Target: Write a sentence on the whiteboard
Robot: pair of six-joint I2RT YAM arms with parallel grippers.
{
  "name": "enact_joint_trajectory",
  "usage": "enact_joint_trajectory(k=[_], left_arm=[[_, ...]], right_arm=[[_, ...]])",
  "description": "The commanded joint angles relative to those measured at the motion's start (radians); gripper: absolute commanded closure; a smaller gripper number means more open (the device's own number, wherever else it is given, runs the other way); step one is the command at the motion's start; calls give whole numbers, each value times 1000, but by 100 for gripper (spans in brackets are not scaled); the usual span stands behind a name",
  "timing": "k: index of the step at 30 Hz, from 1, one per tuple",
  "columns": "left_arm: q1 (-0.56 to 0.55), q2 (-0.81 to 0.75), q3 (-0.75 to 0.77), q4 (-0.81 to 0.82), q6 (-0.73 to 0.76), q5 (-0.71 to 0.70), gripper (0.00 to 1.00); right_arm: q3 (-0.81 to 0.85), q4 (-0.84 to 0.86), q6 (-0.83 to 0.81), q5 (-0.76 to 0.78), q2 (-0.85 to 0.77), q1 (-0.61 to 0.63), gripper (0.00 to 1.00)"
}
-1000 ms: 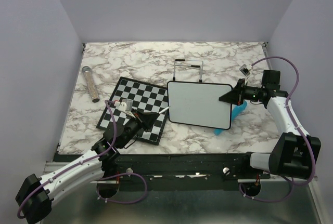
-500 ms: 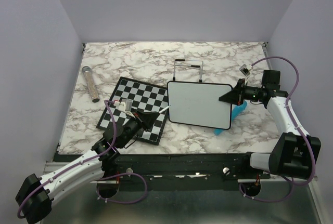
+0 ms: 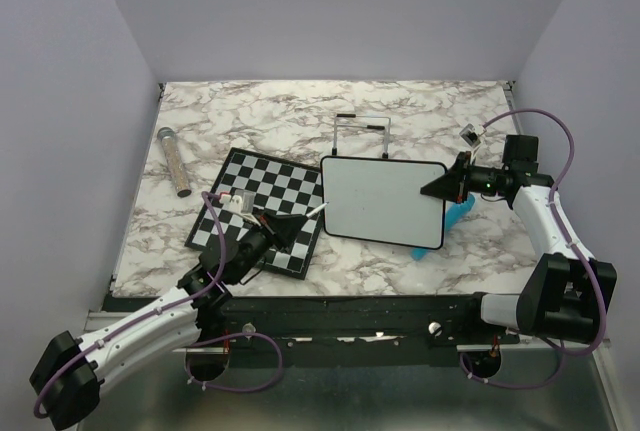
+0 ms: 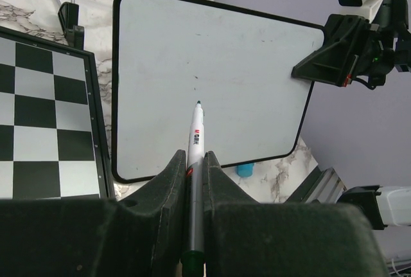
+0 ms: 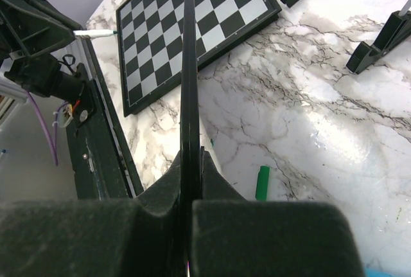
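Observation:
The whiteboard [image 3: 383, 201] is white with a thin black frame and is held up off the table. My right gripper [image 3: 440, 189] is shut on its right edge; in the right wrist view the board shows edge-on [image 5: 188, 84]. My left gripper [image 3: 283, 229] is shut on a white marker [image 4: 196, 155], tip pointing at the board's face [image 4: 212, 84] and a little short of it. The board bears only tiny specks; no teal-green sentence shows on it.
The chessboard [image 3: 262, 209] lies left of the whiteboard, under my left gripper. A wire stand [image 3: 360, 134] is behind the whiteboard. A tube [image 3: 175, 161] lies at far left. A green marker cap [image 5: 262, 182] and a blue object [image 3: 457, 215] lie beneath the whiteboard.

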Motion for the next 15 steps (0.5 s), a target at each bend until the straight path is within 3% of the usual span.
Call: enact_joint_trajectory(k=[1, 15], left_arm=[[6, 25, 16, 45, -8, 7, 100], [7, 26, 2, 70, -25, 20, 100]], right_arm=[[2, -18, -96, 67, -2, -8, 99], [13, -38, -122, 69, -13, -8, 99]])
